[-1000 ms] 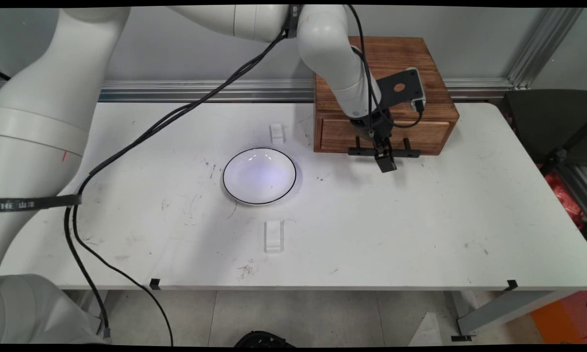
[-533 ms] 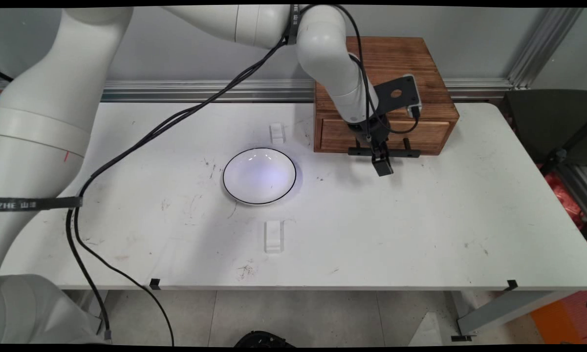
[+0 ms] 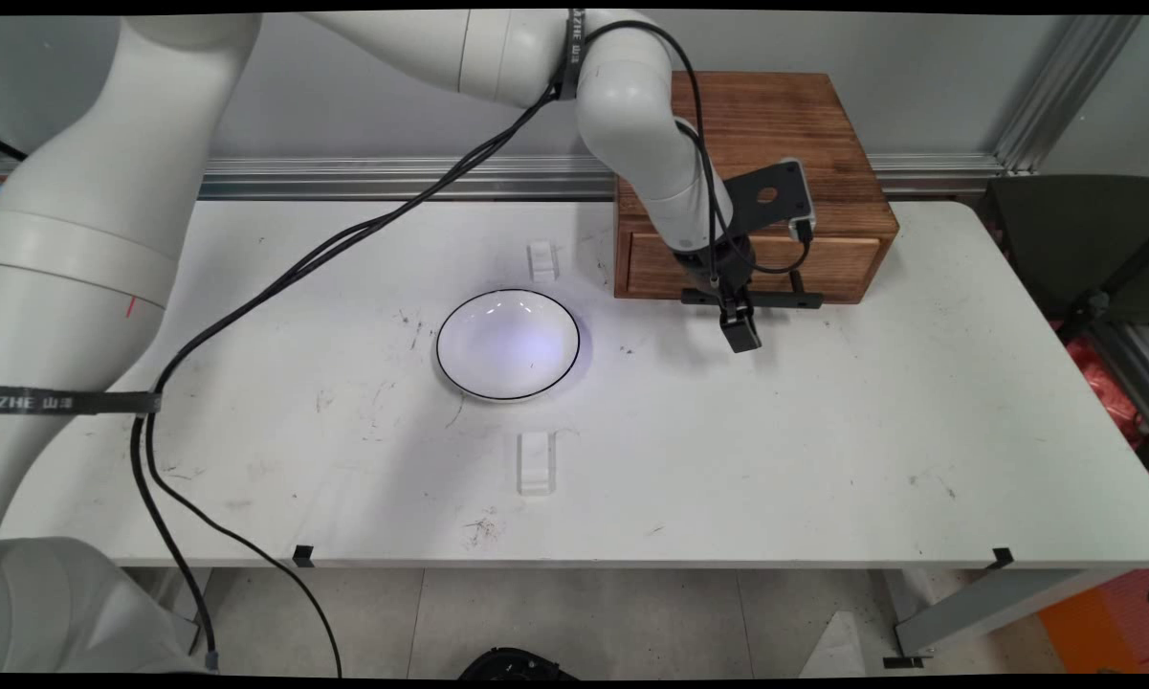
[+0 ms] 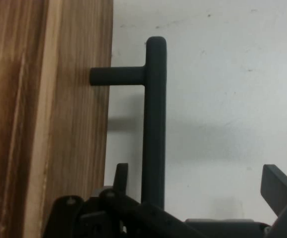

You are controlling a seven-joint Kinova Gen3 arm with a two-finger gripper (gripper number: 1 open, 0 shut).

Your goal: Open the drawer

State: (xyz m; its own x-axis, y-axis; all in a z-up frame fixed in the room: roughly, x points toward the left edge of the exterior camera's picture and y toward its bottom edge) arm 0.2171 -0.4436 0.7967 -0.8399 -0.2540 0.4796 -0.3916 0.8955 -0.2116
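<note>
The gripper (image 3: pixel 741 332) hangs at the black handle (image 3: pixel 752 299) of the wooden drawer box (image 3: pixel 775 115), which stands at the worktop's (image 3: pixel 823 459) far side. A white bowl (image 3: pixel 508 344) lies well apart, leftward.

The white bench (image 3: pixel 775 459) is scuffed with dark marks. Near its middle sits a white plate (image 3: pixel 508 344) with a thin black rim. Toward two o'clock from the plate, at the far edge, stands a wooden drawer box (image 3: pixel 756 191) with a black bar handle (image 3: pixel 751 299) on its front. One small white block (image 3: pixel 542 260) lies at twelve o'clock from the plate, another white block (image 3: pixel 537 463) at six.
</note>
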